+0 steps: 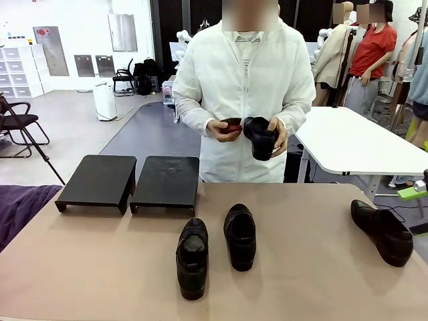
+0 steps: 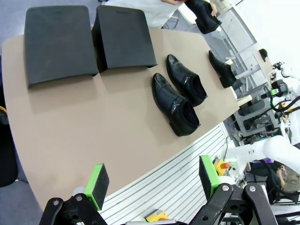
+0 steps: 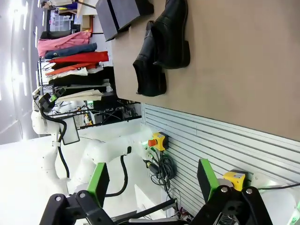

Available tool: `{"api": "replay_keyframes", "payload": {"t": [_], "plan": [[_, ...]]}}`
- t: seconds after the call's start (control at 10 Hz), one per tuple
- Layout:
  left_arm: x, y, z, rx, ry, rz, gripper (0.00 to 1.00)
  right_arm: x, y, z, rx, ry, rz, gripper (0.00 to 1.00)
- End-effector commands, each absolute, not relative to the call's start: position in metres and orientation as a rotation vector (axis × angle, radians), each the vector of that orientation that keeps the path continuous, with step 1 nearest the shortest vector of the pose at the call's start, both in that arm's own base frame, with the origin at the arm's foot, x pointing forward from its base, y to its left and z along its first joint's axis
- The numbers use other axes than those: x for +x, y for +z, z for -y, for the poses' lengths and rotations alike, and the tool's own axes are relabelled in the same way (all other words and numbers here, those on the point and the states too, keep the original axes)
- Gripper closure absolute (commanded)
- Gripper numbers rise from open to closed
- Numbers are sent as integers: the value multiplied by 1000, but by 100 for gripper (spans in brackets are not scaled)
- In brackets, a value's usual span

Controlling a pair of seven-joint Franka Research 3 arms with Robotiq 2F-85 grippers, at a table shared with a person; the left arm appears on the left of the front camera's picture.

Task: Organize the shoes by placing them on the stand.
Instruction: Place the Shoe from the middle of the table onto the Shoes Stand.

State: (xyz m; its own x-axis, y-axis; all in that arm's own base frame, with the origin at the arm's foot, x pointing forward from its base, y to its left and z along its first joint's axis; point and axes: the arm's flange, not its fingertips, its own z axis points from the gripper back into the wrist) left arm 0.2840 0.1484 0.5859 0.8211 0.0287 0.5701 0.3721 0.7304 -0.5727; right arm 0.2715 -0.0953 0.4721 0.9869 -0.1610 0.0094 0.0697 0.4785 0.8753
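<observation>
The stand's two matte-black sections [image 1: 99, 179] [image 1: 166, 182] sit side by side at the table's far left, with nothing on them. Two glossy black shoes [image 1: 192, 257] [image 1: 240, 235] lie mid-table, toes away from me. A third shoe [image 1: 382, 231] lies near the right edge. The person at the far side holds another shoe [image 1: 261, 137] in one hand and a small reddish-brown item in the other above the table. My left gripper [image 2: 153, 180] hangs open high over the near edge, looking down on the stand [image 2: 58, 44] and the shoe pair [image 2: 176, 105]. My right gripper [image 3: 152, 180] is open too, off the table's near side, with two shoes [image 3: 171, 35] far ahead.
The tan table [image 1: 100, 281] has bare room in front of the stand and between the shoes. A purple cloth [image 1: 20, 207] lies at the left edge. A white table [image 1: 354, 144] stands behind on the right.
</observation>
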Motion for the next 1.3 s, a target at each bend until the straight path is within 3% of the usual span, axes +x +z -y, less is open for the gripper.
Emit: {"api": "replay_keyframes", "payload": {"t": [0.0, 0.1, 0.3, 0.5, 0.7, 1.0, 1.1, 1.2], "plan": [[284, 587, -149, -751, -219, 602, 0, 269, 473, 101, 1052, -112, 101, 0], [284, 586, -148, -736, -201, 588, 0, 269, 473, 101, 1052, -112, 101, 0], [303, 598, -17, -553, -340, 434, 0, 269, 473, 101, 1052, -112, 101, 0], [296, 574, 121, -339, -276, 283, 0, 269, 473, 101, 1052, -112, 101, 0], [281, 546, 213, -214, -293, 326, 0, 269, 473, 101, 1052, -112, 101, 0], [286, 525, 283, -319, -348, 215, 0, 269, 473, 101, 1052, -112, 101, 0], [300, 540, 250, -424, -461, 41, 0, 269, 473, 101, 1052, -112, 101, 0], [261, 523, 286, -274, -356, 267, 0, 269, 473, 101, 1052, -112, 101, 0]]}}
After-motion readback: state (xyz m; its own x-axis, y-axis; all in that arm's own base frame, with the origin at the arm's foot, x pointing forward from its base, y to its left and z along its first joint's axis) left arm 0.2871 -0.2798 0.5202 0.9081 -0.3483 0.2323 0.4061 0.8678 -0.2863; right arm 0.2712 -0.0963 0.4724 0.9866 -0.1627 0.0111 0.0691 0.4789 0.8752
